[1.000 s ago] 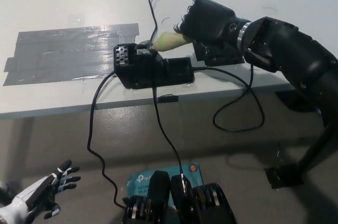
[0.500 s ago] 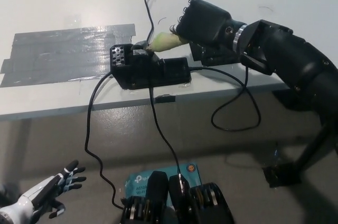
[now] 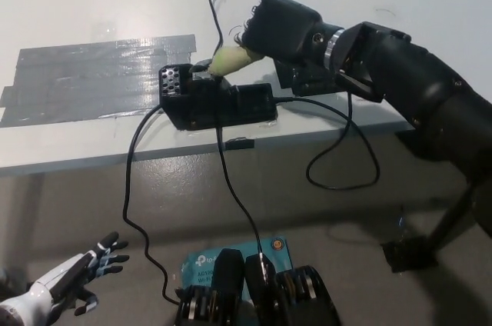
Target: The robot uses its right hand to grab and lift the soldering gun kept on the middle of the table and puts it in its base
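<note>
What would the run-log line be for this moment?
right hand: shut on soldering gun | tip at base | left hand: open, idle, lower left

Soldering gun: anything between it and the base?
Nothing visible. The right robot hand holds the soldering gun with its tip already at the black base. Left robot hand rests low, open.

Grey tape patch point(image 3: 92, 76) on the white table point(image 3: 92, 3); teal box point(image 3: 231, 253) below.

Right robot hand point(image 3: 278, 28) clenched; left robot hand point(image 3: 73, 280) splayed low.
</note>
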Motion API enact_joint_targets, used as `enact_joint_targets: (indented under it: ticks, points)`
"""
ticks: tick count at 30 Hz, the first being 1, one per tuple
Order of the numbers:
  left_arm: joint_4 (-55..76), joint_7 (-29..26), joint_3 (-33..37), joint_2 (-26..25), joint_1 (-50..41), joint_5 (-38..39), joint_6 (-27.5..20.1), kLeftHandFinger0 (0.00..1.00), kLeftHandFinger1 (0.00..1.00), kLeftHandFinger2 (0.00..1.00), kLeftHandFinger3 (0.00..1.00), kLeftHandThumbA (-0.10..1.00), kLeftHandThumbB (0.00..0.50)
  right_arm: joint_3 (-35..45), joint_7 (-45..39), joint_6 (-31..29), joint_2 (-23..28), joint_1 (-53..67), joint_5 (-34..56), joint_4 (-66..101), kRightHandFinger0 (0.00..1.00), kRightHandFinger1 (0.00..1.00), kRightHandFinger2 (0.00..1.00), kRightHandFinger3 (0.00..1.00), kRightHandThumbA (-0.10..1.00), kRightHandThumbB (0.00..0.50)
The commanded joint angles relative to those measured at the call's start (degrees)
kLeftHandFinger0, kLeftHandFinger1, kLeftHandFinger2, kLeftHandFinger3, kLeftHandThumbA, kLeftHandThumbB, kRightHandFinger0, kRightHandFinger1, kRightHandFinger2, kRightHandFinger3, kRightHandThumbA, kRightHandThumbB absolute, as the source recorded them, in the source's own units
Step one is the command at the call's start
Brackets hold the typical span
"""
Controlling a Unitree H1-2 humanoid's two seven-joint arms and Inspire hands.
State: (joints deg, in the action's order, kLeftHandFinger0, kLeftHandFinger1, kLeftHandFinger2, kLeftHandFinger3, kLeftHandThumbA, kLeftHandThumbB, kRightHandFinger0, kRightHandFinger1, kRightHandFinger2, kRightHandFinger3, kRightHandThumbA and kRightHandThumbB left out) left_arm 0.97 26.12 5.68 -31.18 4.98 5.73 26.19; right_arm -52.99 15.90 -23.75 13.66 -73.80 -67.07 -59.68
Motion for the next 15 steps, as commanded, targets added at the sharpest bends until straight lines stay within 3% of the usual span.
enact_joint_targets:
  ticks: [1,2,6,7,8,9,10,12,13,14,15]
  points:
    - [1.89,0.37,-0.15,-1.30,1.07,-0.36,0.74,0.94,0.98,1.00,1.00,1.00,0.271,-0.21,0.64,0.16,-1.92,-4.35,-0.63,0.75,0.00,0.00,0.31,0.27,-0.06,0.205]
    - [1.90,0.40,0.02,-1.31,1.14,-0.42,0.74,0.94,0.98,1.00,1.00,1.00,0.265,-0.18,0.86,0.04,-1.81,-4.18,-0.59,0.80,0.00,0.00,0.31,0.23,-0.04,0.194]
    - [1.94,0.31,0.38,-1.40,1.47,-0.79,0.74,0.94,0.97,1.00,1.00,1.00,0.247,0.07,1.24,0.13,-2.22,-3.72,-0.34,1.27,0.00,0.00,0.32,0.25,-0.07,0.203]
    - [1.93,0.26,0.35,-1.37,1.46,-0.86,0.74,0.93,0.96,1.00,1.00,1.00,0.253,0.35,1.01,0.34,-2.33,-3.58,-0.07,1.59,0.00,0.00,0.32,0.27,-0.08,0.212]
    - [2.08,0.31,0.43,-1.38,1.39,-0.92,0.74,0.93,0.96,1.00,1.00,1.00,0.262,0.20,0.39,0.71,-2.43,-3.40,-0.27,1.98,0.00,0.00,0.34,0.44,-0.10,0.254]
    - [1.99,0.58,0.33,-1.49,1.39,-0.79,0.74,0.94,0.96,1.00,1.00,1.00,0.271,-0.37,-0.60,1.17,-2.82,-3.36,-0.87,2.21,0.00,0.00,0.33,0.48,-0.10,0.275]
    - [1.98,0.62,0.32,-1.51,1.40,-0.78,0.74,0.95,0.96,1.00,1.00,1.00,0.270,-0.35,-0.67,1.20,-2.82,-3.32,-0.89,2.28,0.00,0.00,0.33,0.48,-0.10,0.279]
    - [1.96,0.69,0.17,-1.49,1.49,-0.27,0.74,0.95,0.97,1.00,1.00,1.00,0.281,0.69,-2.01,1.14,-2.95,-2.37,0.44,3.17,0.00,0.00,0.33,0.39,-0.10,0.302]
    - [1.87,0.74,0.21,-1.51,1.52,-0.33,0.74,0.95,0.97,1.00,1.00,1.00,0.281,1.46,-4.78,1.60,-2.92,-1.76,1.50,4.27,0.00,0.00,0.34,0.29,-0.10,0.273]
    - [1.81,0.78,0.23,-1.53,1.55,-0.38,0.74,0.95,0.97,1.00,1.00,1.00,0.283,2.48,-7.30,1.92,-2.97,-1.21,2.87,5.18,0.00,0.00,0.35,0.37,-0.10,0.248]
    - [1.85,0.76,0.30,-1.57,1.56,-0.56,0.74,0.93,0.95,1.00,1.00,1.00,0.274,2.78,-10.43,2.86,-3.02,-1.04,3.11,5.89,0.16,0.24,0.63,0.69,-0.07,0.149]
